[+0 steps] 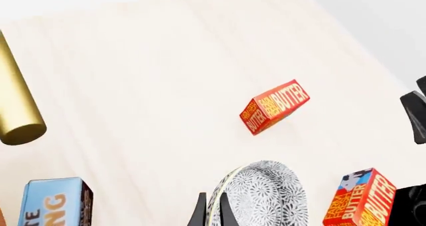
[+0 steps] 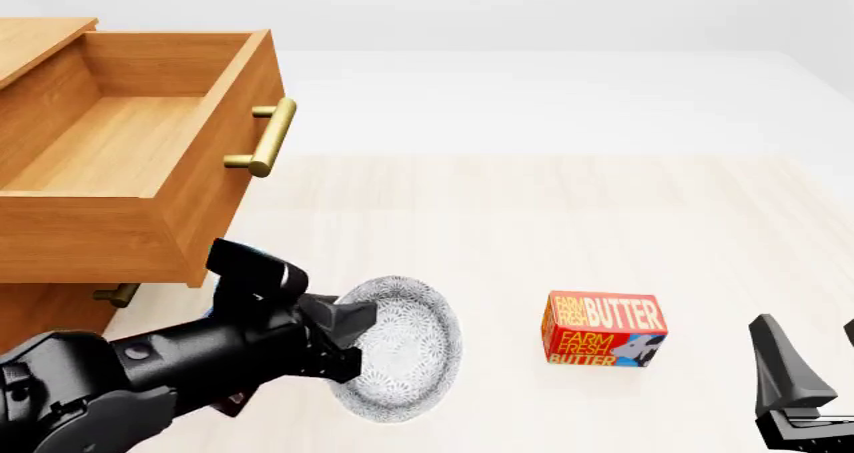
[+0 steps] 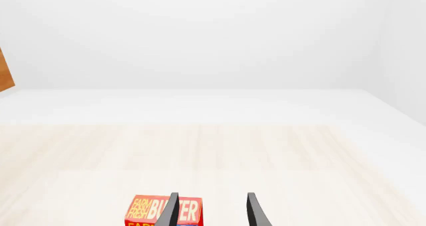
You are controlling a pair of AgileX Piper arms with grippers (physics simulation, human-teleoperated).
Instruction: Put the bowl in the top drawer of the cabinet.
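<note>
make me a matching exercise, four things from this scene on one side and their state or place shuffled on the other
Things:
1. bowl
2. top drawer
3. butter box
4. right tool

States or places:
A. pulled open, nothing visible inside
B. open, holding nothing
C. tilted on edge, gripped at the rim by the left tool
D. standing on the table, between the two arms

Pairs: 1-C, 2-A, 3-D, 4-B
</note>
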